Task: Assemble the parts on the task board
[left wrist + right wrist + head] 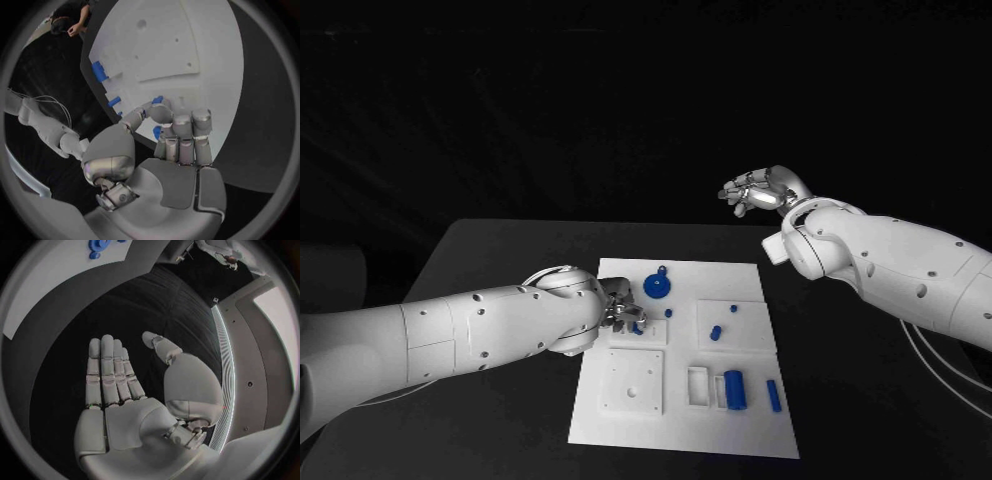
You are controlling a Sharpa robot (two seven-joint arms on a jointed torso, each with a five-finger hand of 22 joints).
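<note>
Curled over the task board (pixel 687 420), left robot hand (pixel 620 310) pinches a small blue part (pixel 157 132); right robot hand (pixel 759 190) hangs released, well beyond it. No writing legible.

My left hand (pixel 620 312) covers the board (pixel 733 440) at its nine o'clock edge; I can't tell what blue part (pixel 157 132) its curled fingers (pixel 181 135) hide. The gear (pixel 98 245) is cut off by the right wrist view's rim.

Matt white task board (pixel 733 420), glossy metallic hand (pixel 169 145)
</note>
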